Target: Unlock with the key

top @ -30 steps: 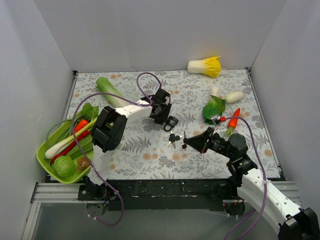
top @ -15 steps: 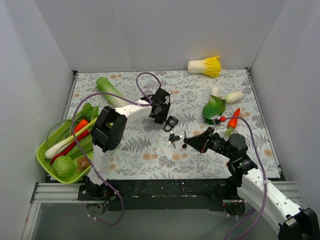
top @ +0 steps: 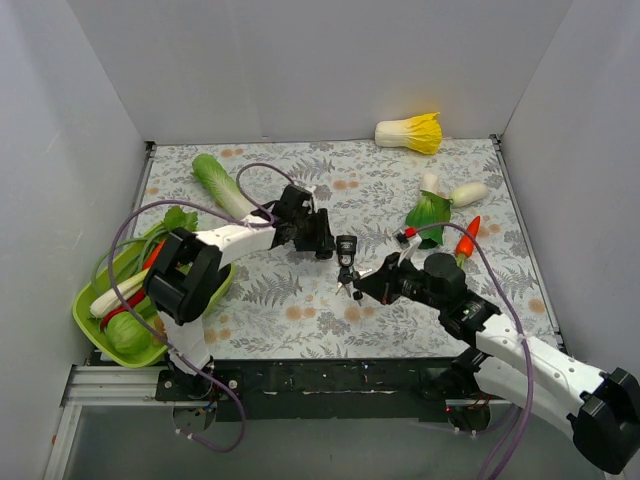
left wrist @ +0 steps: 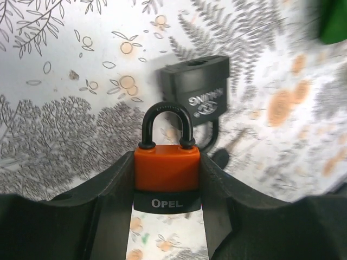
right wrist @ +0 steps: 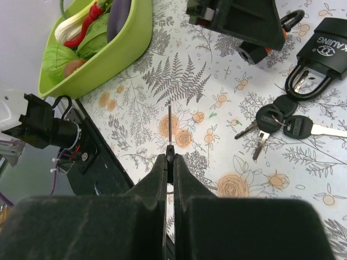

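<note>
My left pincer [left wrist: 167, 162], partly open, clamped the orange padlock [left wrist: 167, 170]; my right pincer [right wrist: 169, 157], shut, pinched a key [right wrist: 169, 122]. The lime-green basket [right wrist: 130, 38], near left, held toy vegetables [right wrist: 59, 57].

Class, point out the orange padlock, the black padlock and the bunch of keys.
orange padlock [left wrist: 166, 169]: left wrist view, orange body.
black padlock [left wrist: 196, 91]: left wrist view, lettered body.
bunch of keys [right wrist: 296, 127]: right wrist view, black key head.

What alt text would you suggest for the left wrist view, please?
The left gripper clamps an orange padlock, its black shackle closed and pointing away from the camera. Beyond it a black padlock lies on the floral cloth.
</note>
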Motion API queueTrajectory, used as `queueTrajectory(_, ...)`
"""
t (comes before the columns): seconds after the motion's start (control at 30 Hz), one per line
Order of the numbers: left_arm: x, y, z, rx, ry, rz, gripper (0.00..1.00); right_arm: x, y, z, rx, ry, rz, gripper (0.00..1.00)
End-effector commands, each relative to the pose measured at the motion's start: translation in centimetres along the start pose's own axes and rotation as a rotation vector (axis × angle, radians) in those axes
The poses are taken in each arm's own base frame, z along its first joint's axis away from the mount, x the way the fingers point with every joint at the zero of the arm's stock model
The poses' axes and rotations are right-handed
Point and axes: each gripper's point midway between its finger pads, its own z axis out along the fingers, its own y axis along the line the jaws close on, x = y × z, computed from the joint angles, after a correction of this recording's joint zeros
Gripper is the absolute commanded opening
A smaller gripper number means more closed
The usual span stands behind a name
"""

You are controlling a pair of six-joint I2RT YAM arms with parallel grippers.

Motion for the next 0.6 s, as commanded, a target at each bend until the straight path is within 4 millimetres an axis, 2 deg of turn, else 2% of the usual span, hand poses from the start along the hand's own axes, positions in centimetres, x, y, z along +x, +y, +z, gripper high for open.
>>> queueTrajectory(0.0, -4.9, -5.3, -6.3, 0.288, -0.189, -0.143, 0.0, -2.9, 0.7, 1.9, 0.06, -0.062, -0.05, 0.01)
queueTrajectory(0.03, -4.9, -5.4, -6.7, 0.308, -0.194, -0.158, 0.0, -2.5, 0.3, 2.5, 0.078, -0.043, -0.04, 0.01)
queueTrajectory(0.1, -4.5, -5.3, -7.2, 0.345, -0.206, -0.218, 0.0, -3.1, 0.9, 3.4, 0.077, -0.06, -0.036, 0.01)
queueTrajectory(0.13, -4.5, -5.8, -7.8, 0.369, -0.212, -0.229, 0.0, -2.6, 0.6, 4.0, 0.09, -0.041, -0.027, 0.01)
queueTrajectory(0.17, -4.6, -6.0, -8.2, 0.39, -0.22, -0.256, 0.0, -3.2, 1.3, 4.5, 0.081, -0.056, -0.022, 0.01)
queueTrajectory(0.2, -4.0, -5.6, -8.1, 0.389, -0.214, -0.275, 0.0, -3.2, 1.4, 4.9, 0.083, -0.05, -0.018, 0.01)
queueTrajectory(0.33, -4.0, -5.7, -9.1, 0.41, -0.242, -0.305, 0.0, -2.6, 1.6, 7.0, 0.09, -0.018, 0.006, 0.01)
queueTrajectory(0.57, -4.1, -5.8, -9.9, 0.426, -0.26, -0.321, 0.0, -2.8, 1.5, 9.1, 0.089, -0.027, 0.078, 0.01)
